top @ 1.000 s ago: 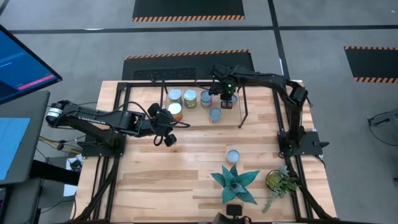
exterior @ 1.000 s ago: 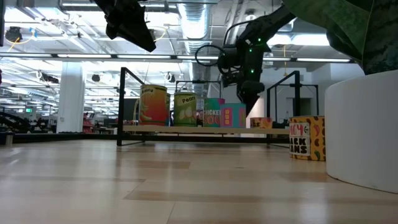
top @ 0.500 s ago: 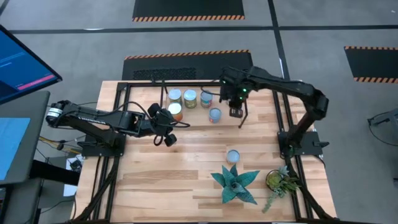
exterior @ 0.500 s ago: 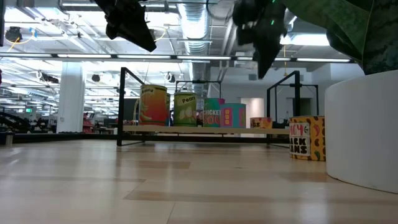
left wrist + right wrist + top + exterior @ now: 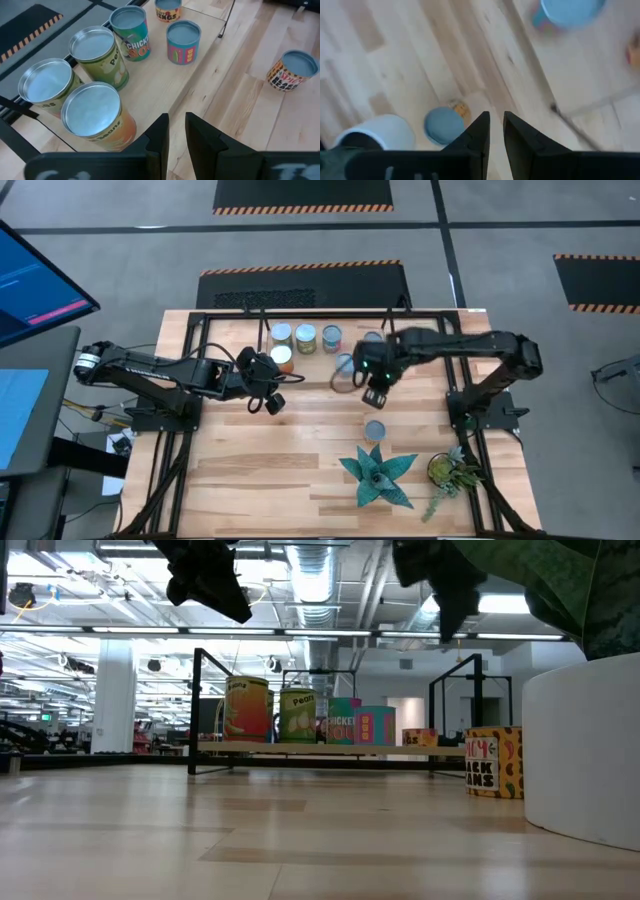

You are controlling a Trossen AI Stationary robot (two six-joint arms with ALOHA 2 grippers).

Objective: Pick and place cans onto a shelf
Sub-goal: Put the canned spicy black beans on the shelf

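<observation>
Several cans stand upright on the shelf (image 5: 312, 352), among them an orange one (image 5: 283, 359) and a pink-and-blue one (image 5: 345, 364); they also show in the left wrist view (image 5: 95, 115) and the low view (image 5: 247, 710). One can (image 5: 375, 430) stands alone on the table, nearer the front. My right gripper (image 5: 374, 397) hangs slightly open and empty above the table between the shelf and that can (image 5: 444, 125). My left gripper (image 5: 272, 402) waits slightly open and empty just near-left of the shelf.
Two potted plants (image 5: 378, 475) (image 5: 450, 472) stand by the near edge, just nearer than the lone can; one white pot (image 5: 380, 132) is close beside it. The black table frame (image 5: 200, 330) runs around the far and side edges. Bare wood lies at the near left.
My right gripper has risen from the right part of the shelf and swung toward the table's near edge, ending above the table between the shelf and the lone can. The cans on the shelf stay in place.
</observation>
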